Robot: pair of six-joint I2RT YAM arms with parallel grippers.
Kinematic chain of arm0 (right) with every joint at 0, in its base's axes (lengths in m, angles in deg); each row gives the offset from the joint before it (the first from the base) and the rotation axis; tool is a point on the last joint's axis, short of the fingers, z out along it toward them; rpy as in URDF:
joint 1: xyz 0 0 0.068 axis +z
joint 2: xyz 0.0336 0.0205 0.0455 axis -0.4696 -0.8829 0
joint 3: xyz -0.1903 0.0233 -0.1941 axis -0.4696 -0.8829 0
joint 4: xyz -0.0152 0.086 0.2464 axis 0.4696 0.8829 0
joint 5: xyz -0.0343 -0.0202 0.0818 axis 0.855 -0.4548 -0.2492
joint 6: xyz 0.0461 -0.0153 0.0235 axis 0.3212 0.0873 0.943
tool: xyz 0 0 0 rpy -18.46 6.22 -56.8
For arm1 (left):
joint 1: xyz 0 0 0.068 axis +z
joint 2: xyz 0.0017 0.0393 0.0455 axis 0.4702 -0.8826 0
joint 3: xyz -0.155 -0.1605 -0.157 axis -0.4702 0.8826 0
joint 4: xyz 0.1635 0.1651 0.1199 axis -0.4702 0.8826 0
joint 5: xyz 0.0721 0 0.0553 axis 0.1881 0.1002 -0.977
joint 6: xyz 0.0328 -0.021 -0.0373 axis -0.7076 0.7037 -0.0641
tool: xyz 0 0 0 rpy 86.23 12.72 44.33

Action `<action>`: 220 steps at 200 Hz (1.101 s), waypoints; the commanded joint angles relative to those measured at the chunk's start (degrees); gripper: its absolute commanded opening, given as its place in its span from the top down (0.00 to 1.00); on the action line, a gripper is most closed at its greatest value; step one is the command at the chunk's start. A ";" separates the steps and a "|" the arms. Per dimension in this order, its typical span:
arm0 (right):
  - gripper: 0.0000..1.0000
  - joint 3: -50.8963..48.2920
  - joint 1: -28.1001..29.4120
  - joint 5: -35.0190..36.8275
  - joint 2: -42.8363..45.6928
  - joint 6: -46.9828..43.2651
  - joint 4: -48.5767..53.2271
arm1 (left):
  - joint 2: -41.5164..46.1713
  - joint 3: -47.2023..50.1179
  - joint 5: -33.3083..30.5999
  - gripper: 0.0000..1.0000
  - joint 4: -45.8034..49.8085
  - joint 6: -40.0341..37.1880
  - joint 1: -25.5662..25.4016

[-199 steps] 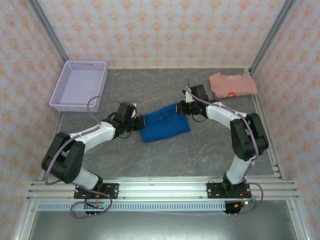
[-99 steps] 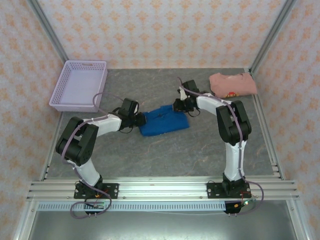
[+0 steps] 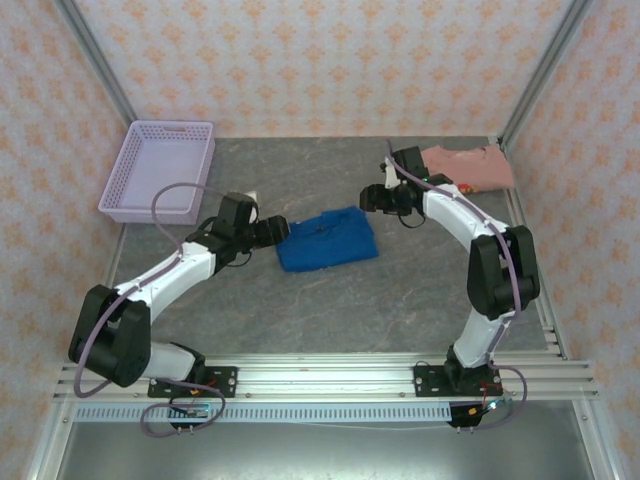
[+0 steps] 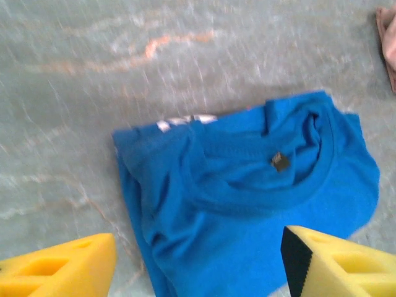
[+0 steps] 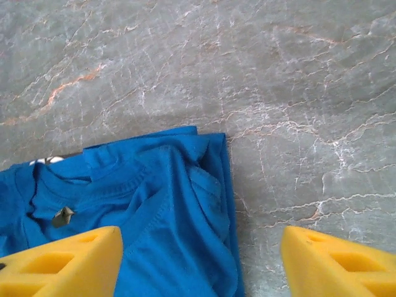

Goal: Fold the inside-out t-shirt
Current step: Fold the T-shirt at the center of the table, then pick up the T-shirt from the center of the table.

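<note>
Left gripper point(image 3: 278, 232): jaws spread wide, nothing between them. It hangs just off the left short end of the t-shirt point(image 3: 328, 239). In the left wrist view its yellow fingers point(image 4: 59, 272) stand apart, low over the cloth and clear of it.

Right gripper point(image 3: 367, 199): jaws also wide and empty, just beyond the shirt's far right corner and not touching it.

The t-shirt lies between the two grippers near the middle of the grey marbled worktop point(image 3: 400, 290). It is folded into a compact oblong. The long axis runs left to right, with the right end canted slightly toward the far edge.

The cloth is royal blue, soft and creased. The ribbed collar point(image 4: 297, 185) lies uppermost, with a small dark tag point(image 4: 280, 161) inside it. A sliver of white print point(image 4: 182, 120) shows at one folded edge. The fold lines are loose and the edges are not square.

A salmon-pink folded shirt point(image 3: 466, 168) lies at the far right corner, well apart. A lavender mesh basket point(image 3: 125, 195) stands at the far left corner.
</note>
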 commanded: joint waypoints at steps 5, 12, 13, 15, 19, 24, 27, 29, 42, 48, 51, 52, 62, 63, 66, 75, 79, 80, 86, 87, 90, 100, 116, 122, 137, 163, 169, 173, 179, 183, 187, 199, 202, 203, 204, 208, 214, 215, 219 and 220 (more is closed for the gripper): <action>0.27 -1.79 0.36 -4.53 -4.00 2.23 1.25 | -2.33 1.70 5.30 0.27 3.00 2.50 -0.60; 0.26 -1.51 0.32 -5.21 -5.06 2.41 1.04 | -3.31 1.12 5.40 0.28 3.10 2.18 -0.60; 0.26 -1.49 0.30 -5.34 -5.20 2.41 0.99 | -3.43 1.08 5.40 0.28 3.21 2.13 -0.60; 0.26 -1.37 0.30 -5.66 -5.46 2.48 0.91 | -3.85 0.83 5.40 0.28 3.35 1.95 -0.60; 0.26 -1.21 0.36 -6.24 -6.02 2.46 0.80 | -4.53 0.46 5.47 0.29 3.52 1.66 -0.60; 0.25 -1.06 0.30 -6.67 -6.63 2.53 0.72 | -5.48 0.03 5.41 0.30 3.42 1.28 -0.55; 0.25 -1.04 0.36 -6.83 -7.01 2.54 0.64 | -6.14 -0.23 5.36 0.31 3.38 1.16 -0.59; 0.25 -1.03 0.32 -6.97 -7.18 2.51 0.54 | -6.55 -0.31 5.28 0.31 3.33 1.06 -0.55; 0.25 -0.99 0.30 -7.95 -8.44 2.59 -0.06 | -9.51 -1.14 4.98 0.37 3.23 0.64 -0.47; 0.25 -0.81 0.32 -8.68 -9.00 2.74 -0.34 | -10.81 -1.32 4.97 0.40 3.07 0.60 -0.45; 0.25 -0.78 0.36 -9.17 -9.33 2.84 -0.56 | -11.33 -1.36 5.01 0.41 2.91 0.59 -0.47; 0.25 -0.82 0.32 -9.25 -9.45 2.89 -0.55 | -11.48 -1.35 4.99 0.42 2.89 0.59 -0.49; 0.24 -0.64 0.34 -10.45 -10.43 3.10 -1.07 | -12.94 -1.28 4.97 0.46 2.39 0.68 -0.42; 0.24 -0.62 0.35 -10.60 -10.52 3.15 -1.07 | -13.08 -1.26 4.92 0.46 2.37 0.68 -0.42; 0.24 -0.55 0.44 -10.85 -10.80 3.20 -1.12 | -13.40 -1.18 4.80 0.47 2.41 0.64 -0.42; 0.25 -0.62 0.45 -11.69 -11.60 3.38 -1.49 | -14.23 -0.97 4.54 0.51 2.31 0.34 -0.42; 0.25 -0.74 0.55 -12.00 -11.90 3.48 -1.65 | -14.54 -0.81 4.28 0.52 2.31 0.22 -0.42; 0.25 -0.76 0.54 -12.03 -11.96 3.47 -1.72 | -14.63 -0.77 4.23 0.52 2.24 0.19 -0.42; 0.25 -1.02 0.75 -12.51 -12.28 3.76 -2.17 | -15.03 -0.44 4.03 0.55 2.06 0.24 -0.42; 0.25 -1.11 0.82 -12.59 -12.32 3.79 -2.24 | -15.13 -0.32 3.97 0.55 1.98 0.20 -0.42; 0.25 -1.26 0.90 -12.82 -12.55 3.93 -2.49 | -15.27 -0.10 4.00 0.56 1.86 0.14 -0.38; 0.26 -1.89 1.29 -13.74 -12.96 4.48 -3.35 | -15.82 0.67 4.04 0.58 1.23 0.20 -0.43; 0.28 -2.82 2.01 -14.66 -13.48 5.32 -4.68 | -16.35 1.69 4.46 0.59 0.38 0.41 -0.42; 0.29 -3.15 2.29 -15.26 -13.80 5.65 -5.29 | -16.38 2.03 4.55 0.59 0.06 0.58 -0.41; 0.32 -3.57 2.95 -16.36 -14.17 6.53 -6.56 | -16.20 2.49 4.86 0.59 -0.44 0.68 -0.42; 0.38 -3.31 3.76 -17.90 -15.17 7.74 -7.62 | -15.94 2.57 4.69 0.59 -0.49 0.59 -0.42; 0.41 -3.29 3.89 -18.29 -15.30 7.92 -7.85 | -15.84 2.55 4.79 0.59 -0.48 0.59 -0.42; 0.42 -3.24 3.95 -18.51 -15.29 8.13 -8.10 | -15.79 2.45 4.83 0.59 -0.42 0.59 -0.42; 0.44 -3.40 4.03 -18.78 -15.35 8.50 -8.56 | -15.76 2.46 4.89 0.59 -0.34 0.53 -0.42; 0.45 -3.46 4.08 -19.06 -15.31 8.63 -8.80 | -15.67 2.47 4.91 0.59 -0.38 0.51 -0.42; 0.46 -3.49 4.13 -19.32 -15.32 8.85 -9.08 | -15.58 2.50 4.90 0.59 -0.44 0.51 -0.42; 0.50 -3.59 4.13 -19.72 -15.18 9.28 -9.82 | -15.34 2.52 4.90 0.59 -0.46 0.50 -0.42; 0.51 -3.63 4.15 -19.79 -15.14 9.40 -9.97 | -15.26 2.45 4.85 0.59 -0.44 0.50 -0.41; 0.51 -3.60 4.15 -19.79 -15.12 9.42 -10.01 | -15.25 2.45 4.86 0.59 -0.45 0.50 -0.42; 0.51 -3.59 4.10 -19.79 -15.15 9.43 -10.03 | -15.24 2.49 4.82 0.59 -0.46 0.50 -0.42; 0.52 -3.51 4.12 -19.80 -15.18 9.51 -10.20 | -15.23 2.41 4.79 0.59 -0.41 0.46 -0.38; 0.55 -3.46 4.06 -19.78 -15.25 9.42 -10.30 | -15.17 2.39 4.73 0.59 -0.36 0.42 -0.42; 0.55 -3.48 4.10 -19.75 -15.26 9.39 -10.30 | -15.21 2.42 4.71 0.59 -0.33 0.42 -0.42; 0.57 -3.40 4.13 -19.59 -15.31 9.36 -10.25 | -15.16 2.32 4.71 0.59 -0.38 0.34 -0.42; 0.58 -3.40 4.14 -19.56 -15.34 9.36 -10.28 | -15.20 2.30 4.71 0.59 -0.34 0.33 -0.42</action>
